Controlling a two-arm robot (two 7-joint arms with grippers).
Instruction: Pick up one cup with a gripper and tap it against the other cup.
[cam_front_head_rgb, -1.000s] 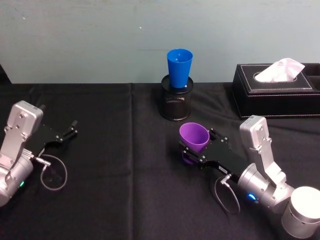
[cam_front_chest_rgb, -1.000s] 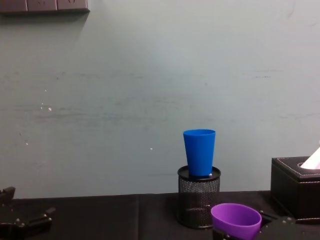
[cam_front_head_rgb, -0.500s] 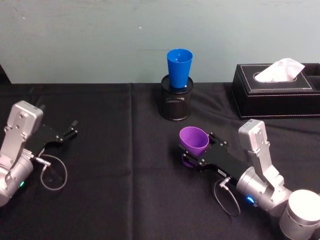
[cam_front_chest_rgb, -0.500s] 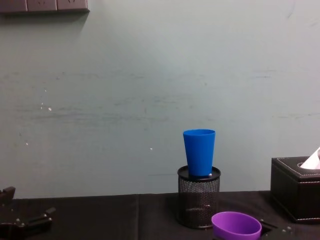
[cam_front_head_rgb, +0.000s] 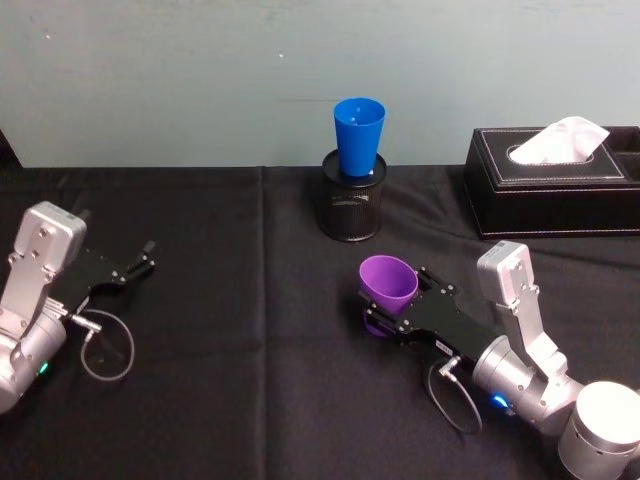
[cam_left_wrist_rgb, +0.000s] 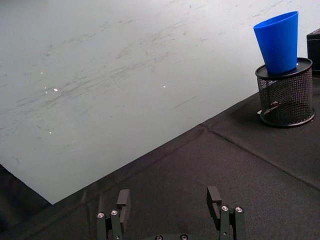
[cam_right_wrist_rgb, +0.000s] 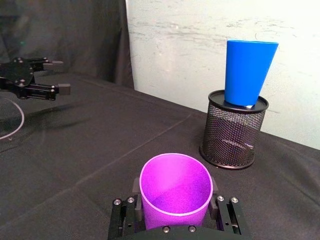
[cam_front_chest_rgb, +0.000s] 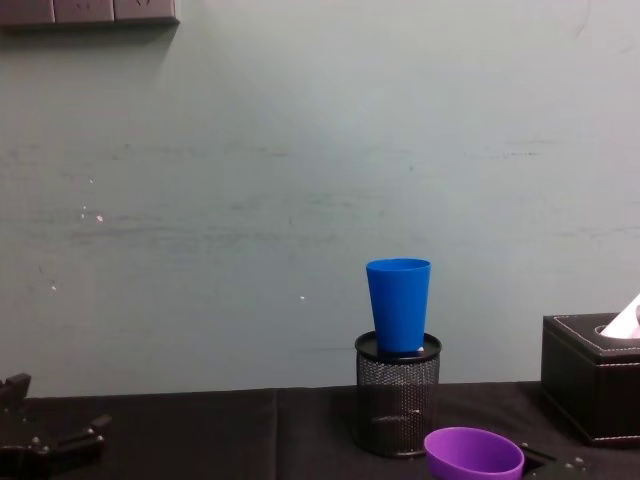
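Note:
My right gripper (cam_front_head_rgb: 388, 302) is around the purple cup (cam_front_head_rgb: 388, 281), holding it upright just above the black cloth, right of centre. From the right wrist, the purple cup (cam_right_wrist_rgb: 175, 190) sits between the black fingers (cam_right_wrist_rgb: 123, 215), mouth up. The blue cup (cam_front_head_rgb: 358, 136) stands on the top of a black mesh pen holder (cam_front_head_rgb: 352, 203) at the back, well beyond the purple one. In the chest view the blue cup (cam_front_chest_rgb: 398, 304) rises above the purple cup's rim (cam_front_chest_rgb: 473, 453). My left gripper (cam_front_head_rgb: 133, 262) rests open at the far left.
A black tissue box (cam_front_head_rgb: 552, 180) with a white tissue stands at the back right, beside the pen holder (cam_right_wrist_rgb: 232, 136). A pale wall closes off the back of the table (cam_front_head_rgb: 230, 380). A loose cable loop (cam_front_head_rgb: 105, 345) lies by the left arm.
My right gripper has drawn back slightly toward me and lowered a little with the purple cup. The left arm and the blue cup have not moved.

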